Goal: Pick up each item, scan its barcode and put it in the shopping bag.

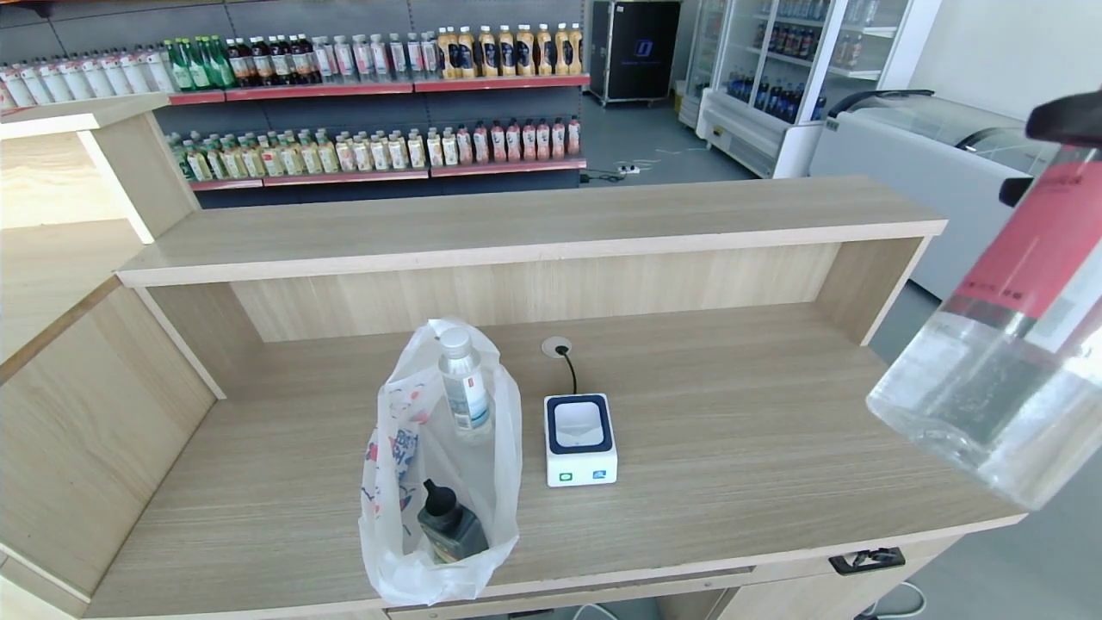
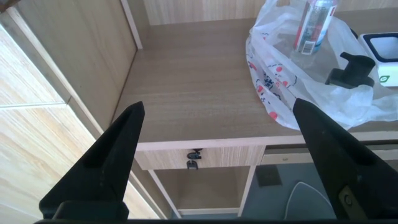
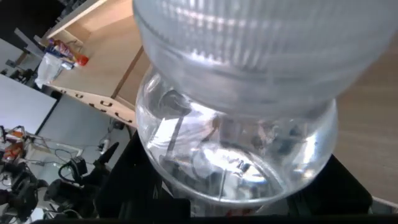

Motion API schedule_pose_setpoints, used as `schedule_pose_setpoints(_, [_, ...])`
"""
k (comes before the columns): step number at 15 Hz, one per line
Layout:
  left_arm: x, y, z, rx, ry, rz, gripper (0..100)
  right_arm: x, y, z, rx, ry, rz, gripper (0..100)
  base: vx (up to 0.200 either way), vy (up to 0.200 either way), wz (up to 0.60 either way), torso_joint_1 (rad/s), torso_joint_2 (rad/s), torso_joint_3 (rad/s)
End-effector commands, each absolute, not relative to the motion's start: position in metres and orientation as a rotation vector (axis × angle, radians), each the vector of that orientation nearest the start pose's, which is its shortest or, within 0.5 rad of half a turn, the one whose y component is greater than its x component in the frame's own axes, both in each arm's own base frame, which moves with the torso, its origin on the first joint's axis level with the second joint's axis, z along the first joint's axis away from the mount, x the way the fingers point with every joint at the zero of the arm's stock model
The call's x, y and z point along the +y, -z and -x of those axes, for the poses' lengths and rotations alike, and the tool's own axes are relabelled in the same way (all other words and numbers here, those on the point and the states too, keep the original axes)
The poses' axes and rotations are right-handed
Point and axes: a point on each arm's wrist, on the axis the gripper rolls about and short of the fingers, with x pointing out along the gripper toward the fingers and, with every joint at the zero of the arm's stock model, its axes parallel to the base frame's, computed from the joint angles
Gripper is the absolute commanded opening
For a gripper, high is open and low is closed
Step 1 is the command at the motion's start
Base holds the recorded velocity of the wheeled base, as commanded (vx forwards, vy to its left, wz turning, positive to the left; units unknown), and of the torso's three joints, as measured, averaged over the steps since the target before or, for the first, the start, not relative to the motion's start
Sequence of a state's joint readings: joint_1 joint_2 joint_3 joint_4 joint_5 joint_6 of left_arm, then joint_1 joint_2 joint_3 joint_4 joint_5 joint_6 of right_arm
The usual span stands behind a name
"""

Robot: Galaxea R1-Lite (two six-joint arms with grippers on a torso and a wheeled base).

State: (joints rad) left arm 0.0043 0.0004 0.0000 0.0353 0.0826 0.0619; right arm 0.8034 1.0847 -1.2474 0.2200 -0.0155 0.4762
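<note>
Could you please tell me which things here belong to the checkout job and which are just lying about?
Part of the job: large clear bottle, held aloft; scanner; shopping bag; small clear bottle and dark bottle inside it.
Just about: drink shelves; chest freezer; glass-door fridge; black case.

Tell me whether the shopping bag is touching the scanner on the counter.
Apart. The head view shows a strip of bare counter between the shopping bag and the scanner.

Head view overlooks counter [image 1: 775, 430] and shopping bag [image 1: 387, 517], shared with left wrist; right wrist hugs bottle [image 3: 249, 143].
</note>
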Motion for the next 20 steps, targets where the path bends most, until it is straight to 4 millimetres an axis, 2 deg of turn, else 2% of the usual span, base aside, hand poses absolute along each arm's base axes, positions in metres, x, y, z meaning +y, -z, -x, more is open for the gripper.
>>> schedule_pose_setpoints(1, [0.002,-0.072,0.023,0.038,-0.086,-0.063,100,0.076,-0.367,-0.069,0.235,-0.799,-0.432,0,0.0,0.0,0.0,0.0,0.0,0.0])
schedule_pose_setpoints(3, [0.002,-0.072,0.023,0.038,-0.086,-0.063,100,0.063,-0.363,-0.053,0.276,-0.834,-0.415,0,0.0,0.0,0.0,0.0,0.0,0.0])
schedule_pose_setpoints(6, [0.002,-0.072,0.023,0.038,-0.086,-0.063,100,0.052,-0.362,-0.043,0.274,-0.838,-0.416,0,0.0,0.0,0.0,0.0,0.0,0.0])
schedule_pose_setpoints(20, [0.002,-0.072,0.023,0.038,-0.086,-0.064,100,0.047,-0.36,-0.045,0.261,-0.781,-0.422,0,0.0,0.0,0.0,0.0,0.0,0.0])
